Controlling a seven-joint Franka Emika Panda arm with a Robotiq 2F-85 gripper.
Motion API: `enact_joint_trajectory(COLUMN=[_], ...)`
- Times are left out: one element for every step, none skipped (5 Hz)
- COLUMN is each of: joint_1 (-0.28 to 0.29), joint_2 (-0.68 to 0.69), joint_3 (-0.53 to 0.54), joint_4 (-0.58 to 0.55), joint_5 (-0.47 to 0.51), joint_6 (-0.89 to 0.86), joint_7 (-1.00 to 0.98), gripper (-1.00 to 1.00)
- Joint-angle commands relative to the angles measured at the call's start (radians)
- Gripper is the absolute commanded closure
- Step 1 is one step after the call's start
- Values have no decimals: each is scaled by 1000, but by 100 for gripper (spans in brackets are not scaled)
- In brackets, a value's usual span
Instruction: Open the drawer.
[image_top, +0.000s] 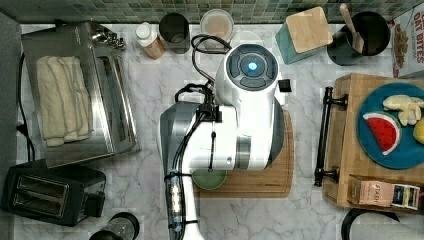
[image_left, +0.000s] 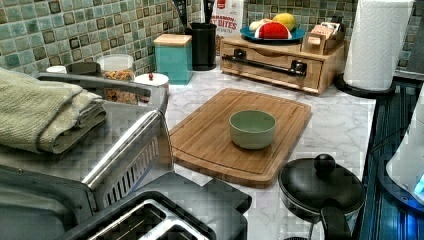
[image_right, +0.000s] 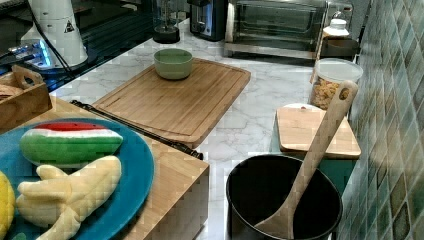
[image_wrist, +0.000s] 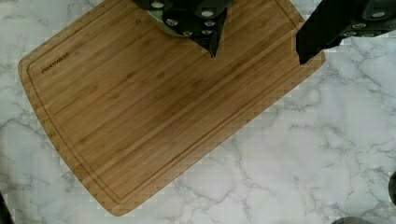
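Note:
The drawer (image_left: 272, 56) sits shut in the front of a light-wood box, flush with the box's face, at the back of the marble counter in the left view. Its long black bar handle (image_left: 265, 63) runs across the front; the handle (image_top: 324, 135) lies at the top view's right, and the handle (image_right: 142, 131) runs along the box edge in the right view. My gripper (image_wrist: 259, 56) hangs open over the bamboo cutting board (image_wrist: 140, 107), its two black fingers (image_wrist: 210, 32) spread with nothing between them. The white arm (image_top: 235, 125) stands above the board, well to the left of the handle in the top view.
A blue plate with toy fruit (image_top: 385, 125) and a tea box (image_top: 382, 192) rest on the wooden box. A green bowl (image_left: 252, 128) stands on the board. A paper towel roll (image_left: 375, 42), black pot (image_left: 320, 187), toaster oven (image_top: 80, 95), utensil holder (image_right: 280, 200) and teal canister (image_left: 172, 57) ring the counter.

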Motion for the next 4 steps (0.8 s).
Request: enact_joint_trajectory(joint_1=[-1,-18,-36,-71], joint_2=[0,-31,-54,-76], joint_3=[2,-9,-28,-64], joint_4=[-8,-82,-145,-223], joint_5=[7,-26,-99,-115], joint_6=[0,78,145,263], joint_7=[0,-103,-218,-381], gripper=[-100,-100,-100,-100])
